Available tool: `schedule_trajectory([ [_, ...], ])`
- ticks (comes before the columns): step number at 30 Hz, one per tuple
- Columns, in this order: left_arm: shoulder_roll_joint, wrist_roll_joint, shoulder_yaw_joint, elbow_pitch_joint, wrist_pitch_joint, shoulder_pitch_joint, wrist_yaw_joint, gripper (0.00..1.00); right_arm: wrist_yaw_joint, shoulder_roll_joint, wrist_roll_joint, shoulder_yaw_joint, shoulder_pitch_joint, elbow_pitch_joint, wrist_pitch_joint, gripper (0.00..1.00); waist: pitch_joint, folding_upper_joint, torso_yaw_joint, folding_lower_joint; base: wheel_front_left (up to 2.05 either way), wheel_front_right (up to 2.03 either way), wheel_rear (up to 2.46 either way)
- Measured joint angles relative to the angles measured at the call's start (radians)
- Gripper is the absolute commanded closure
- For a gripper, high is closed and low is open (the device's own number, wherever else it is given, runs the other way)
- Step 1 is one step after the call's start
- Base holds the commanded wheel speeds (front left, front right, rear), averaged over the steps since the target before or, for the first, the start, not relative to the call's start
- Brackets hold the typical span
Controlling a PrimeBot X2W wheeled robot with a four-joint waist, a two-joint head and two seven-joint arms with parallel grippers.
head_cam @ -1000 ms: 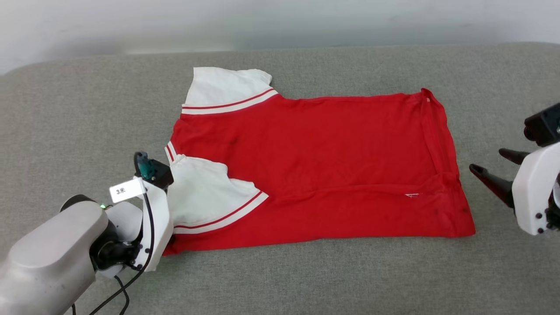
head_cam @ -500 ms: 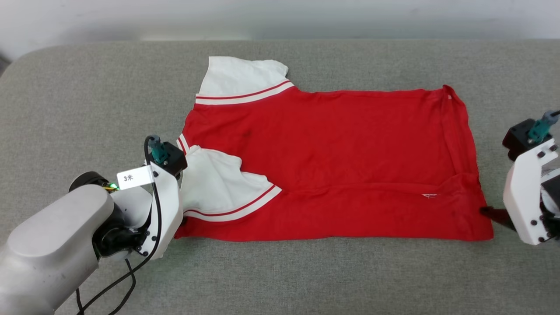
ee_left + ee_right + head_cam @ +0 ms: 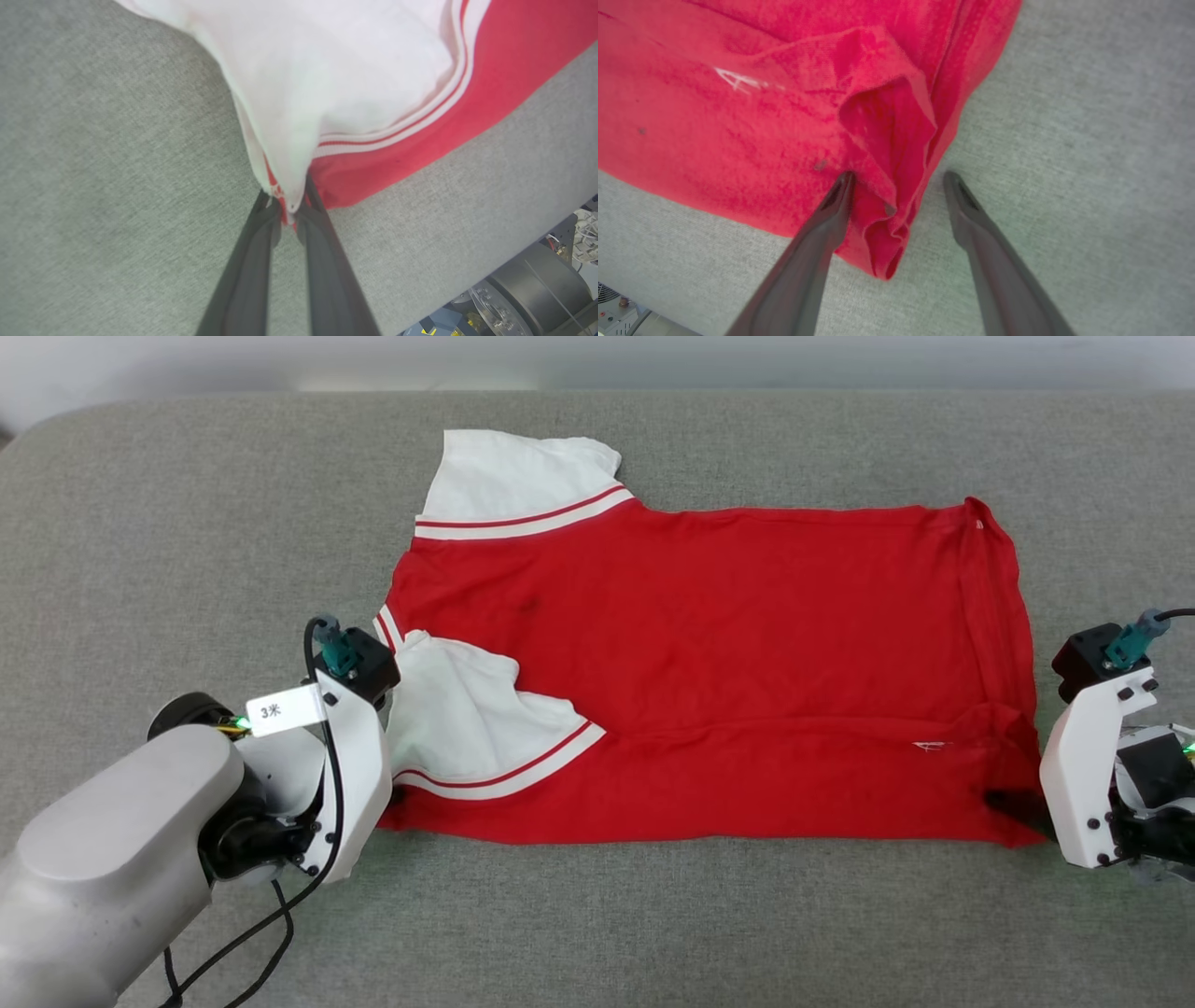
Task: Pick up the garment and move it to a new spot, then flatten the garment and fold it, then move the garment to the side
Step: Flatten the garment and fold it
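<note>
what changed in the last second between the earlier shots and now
The right gripper moved in from beside the garment to its near right hem corner; its open jaws now straddle the bunched corner, not yet closed. The left gripper stayed shut on the garment at the folded-in white sleeve. The garment kept its layout; the head camera shifted.

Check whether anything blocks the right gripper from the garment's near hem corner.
Nothing visible does. The right gripper is open, its fingers straddling the bunched corner of the garment: one over red fabric, the other over the bare grey cushion. The left gripper is shut on the garment's opposite end.
</note>
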Motion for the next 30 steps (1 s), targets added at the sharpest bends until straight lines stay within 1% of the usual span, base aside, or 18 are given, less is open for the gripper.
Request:
schedule_trajectory([
  [1, 0.0, -0.002, 0.0, 0.003, -0.002, 0.004, 0.0, 1.0, 0.0, -0.001, 0.004, 0.009, -0.003, 0.002, -0.009, 1.0, -0.003, 0.0, -0.002, 0.0, 0.0, 0.0, 0.0],
  [5, 0.014, -0.02, -0.001, 0.014, -0.019, 0.026, 0.0, 1.0, 0.002, -0.019, 0.04, 0.06, -0.026, -0.011, -0.065, 1.0, -0.045, 0.0, -0.009, 0.0, 0.0, 0.0, 0.0],
  [12, 0.052, -0.037, -0.007, -0.026, -0.021, 0.056, -0.001, 1.0, 0.002, -0.124, 0.092, 0.093, -0.017, -0.113, -0.103, 1.0, -0.114, 0.0, -0.012, 0.0, 0.0, 0.0, 0.0],
  [19, 0.103, -0.05, -0.038, -0.123, -0.021, 0.137, 0.0, 1.0, 0.002, -0.228, 0.153, 0.074, 0.135, -0.235, -0.123, 1.0, -0.173, 0.0, -0.009, 0.0, 0.0, 0.0, 0.0],
  [21, 0.116, -0.054, -0.051, -0.151, -0.021, 0.163, 0.009, 1.0, 0.002, -0.252, 0.161, 0.063, 0.191, -0.258, -0.126, 1.0, -0.181, 0.0, -0.009, 0.0, 0.0, 0.0, 0.0],
  [23, 0.121, -0.057, -0.061, -0.178, -0.025, 0.194, 0.019, 1.0, 0.002, -0.264, 0.169, 0.051, 0.252, -0.27, -0.128, 1.0, -0.182, 0.0, -0.011, 0.0, 0.0, 0.0, 0.0],
  [26, 0.126, -0.068, -0.07, -0.196, -0.033, 0.233, 0.038, 1.0, 0.002, -0.263, 0.169, 0.032, 0.317, -0.271, -0.135, 1.0, -0.173, 0.0, -0.015, 0.0, 0.0, 0.0, 0.0],
  [30, 0.133, -0.074, -0.076, -0.189, -0.038, 0.257, 0.05, 1.0, 0.002, -0.221, 0.158, 0.008, 0.357, -0.235, -0.14, 1.0, -0.156, 0.0, -0.021, 0.0001, 0.0, 0.0, 0.0],
])
